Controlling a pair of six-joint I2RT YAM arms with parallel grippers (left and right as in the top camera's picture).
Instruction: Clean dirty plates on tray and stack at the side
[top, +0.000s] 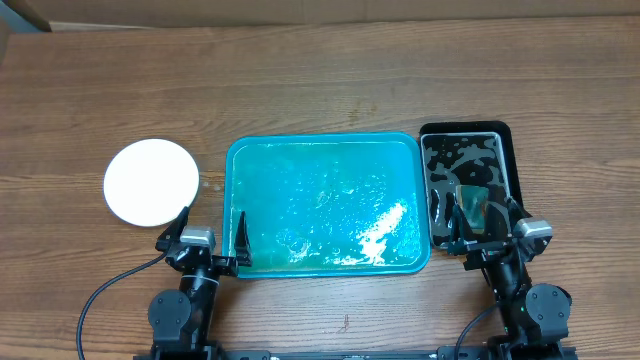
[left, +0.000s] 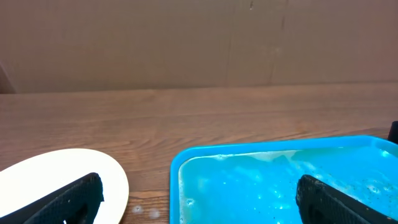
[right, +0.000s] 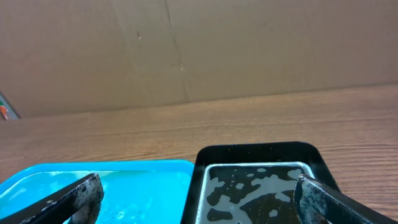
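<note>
The tray (top: 300, 190) fills the middle of the overhead frame, wet and glinting, with no plate in it. The plates (top: 152, 181) show as one white disc at centre left on the counter (top: 320, 80), beside the tray. How many lie in that pile I cannot tell. Judged from this, the cleaning looks done or nearly so.

The left pincer (top: 212, 238) is spread wide and holds nothing. It is at lower left, one finger over the tray's corner and the other just beside the plates. The right pincer (top: 483, 222) is also spread and empty, over the black tray (top: 508, 140) at the right, which holds puddled water.

The risks are in the close quarters. A careless sideways swing of the left arm could nudge the plates or catch the tray rim and slop water onto the counter. Wet plates may also slide on one another.
</note>
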